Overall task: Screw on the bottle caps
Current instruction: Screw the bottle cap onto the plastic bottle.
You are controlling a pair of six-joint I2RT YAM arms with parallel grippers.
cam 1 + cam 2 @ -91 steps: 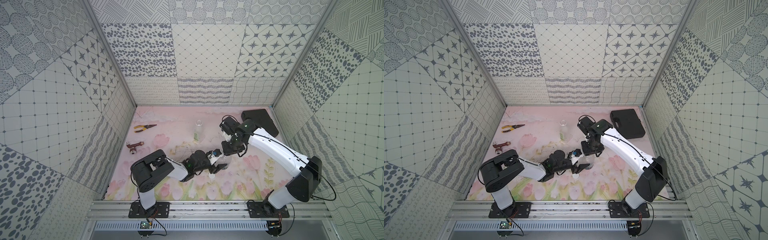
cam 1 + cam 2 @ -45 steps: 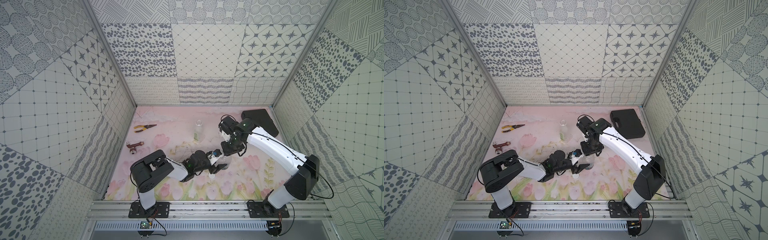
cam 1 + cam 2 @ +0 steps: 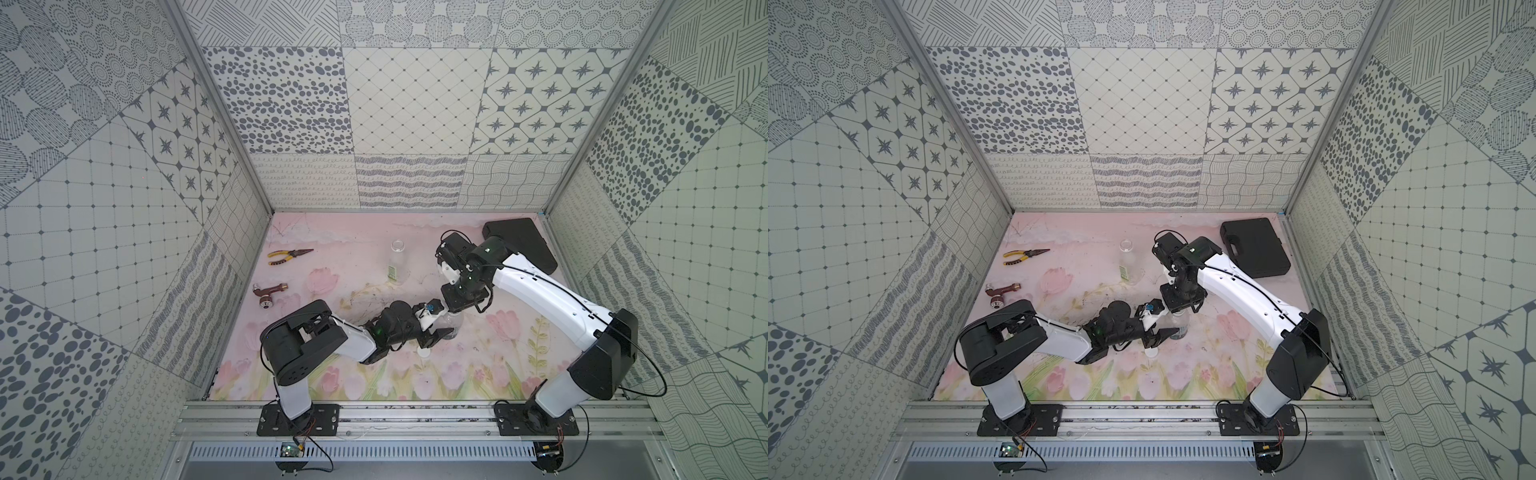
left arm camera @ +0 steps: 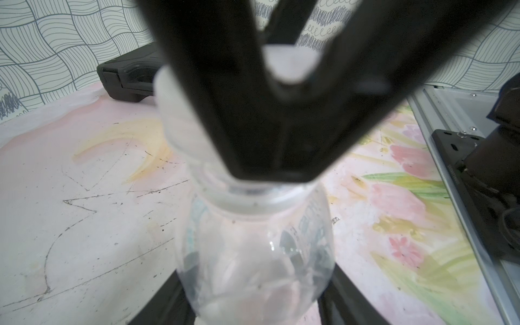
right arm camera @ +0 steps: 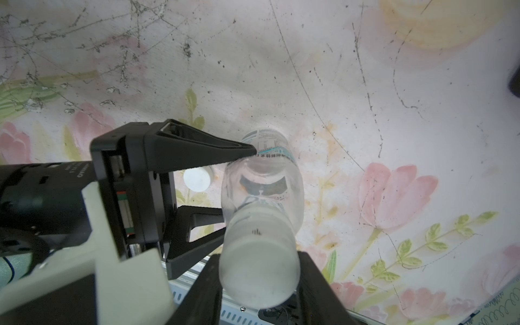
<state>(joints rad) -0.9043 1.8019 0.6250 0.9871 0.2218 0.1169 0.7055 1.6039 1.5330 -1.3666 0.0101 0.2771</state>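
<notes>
Clamping the white cap [image 5: 257, 253] on the mouth of the short bottle [image 4: 253, 247], the right gripper [image 5: 260, 284] reaches down from above, jaws closed tight on it. The left gripper [image 5: 239, 188] has its jaws part-open, pressed against both sides of that upright bottle at mid-mat [image 3: 498, 365]. A second cap [image 3: 424, 353] lies just beside. The taller bottle [image 3: 397, 262] stands uncapped, farther back.

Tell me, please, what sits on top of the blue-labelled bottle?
A white cap, pinched by the right claw, sits on the bottle; its mouth and threads are covered.

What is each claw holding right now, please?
Left claw: closed on the short bottle.
Right claw: closed on the white cap atop that bottle.
</notes>
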